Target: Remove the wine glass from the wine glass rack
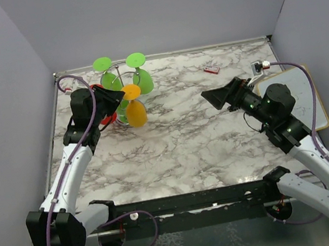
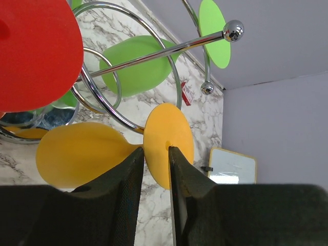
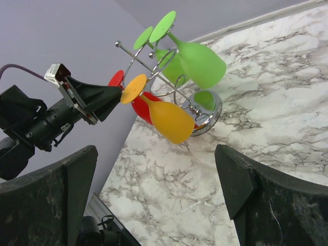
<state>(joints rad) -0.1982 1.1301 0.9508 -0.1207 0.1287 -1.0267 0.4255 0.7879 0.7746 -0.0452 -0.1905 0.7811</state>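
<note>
Wine glass (image 1: 136, 112) – orange, on rack (image 3: 215, 110); left gripper (image 2: 155, 149) narrowly apart at foot – grip unclear; right gripper (image 3: 155, 154) wide apart.

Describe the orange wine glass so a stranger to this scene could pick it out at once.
Look to the marble table's far left corner, where a chrome wine glass rack stands. The orange wine glass hangs bowl down on its near side, by the left gripper. Only it is orange: its neighbours are two green glasses and a red glass.
</note>
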